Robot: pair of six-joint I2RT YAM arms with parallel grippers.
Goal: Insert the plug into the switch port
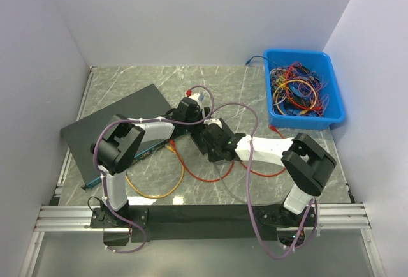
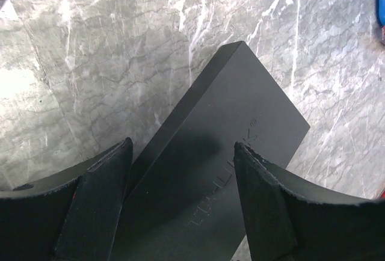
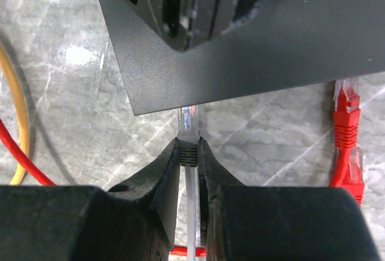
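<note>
From above, the flat black network switch [image 1: 137, 101] lies slantwise in the middle of the grey marbled surface [image 1: 210, 79], but both sets of jaws are lost under the wrists there. The right wrist camera settles it: the right jaws are clamped on the dark boot of a grey cable, and its clear plastic plug [image 3: 189, 119] pokes out ahead of them with its tip at the switch's near edge. That edge hides whether the tip has gone into a port. A red cable with a red plug [image 3: 346, 113] lies just right of it on the stone. The left wrist camera shows what neither of the others does: the left jaws stand well apart, straddling one end of the switch, the casing between them. I cannot tell whether they touch its sides. Plain white walls [image 1: 191, 15] close in the left, far and right sides. A blue plastic bin [image 1: 299, 52] of tangled coloured cables [image 1: 296, 92] sits in the far right corner. A loose orange cable [image 1: 172, 191] loops near the bases. The left arm [image 1: 150, 127] folds up and reaches right over the switch. The right arm [image 1: 268, 149] stretches low and left to meet it mid-surface.
</note>
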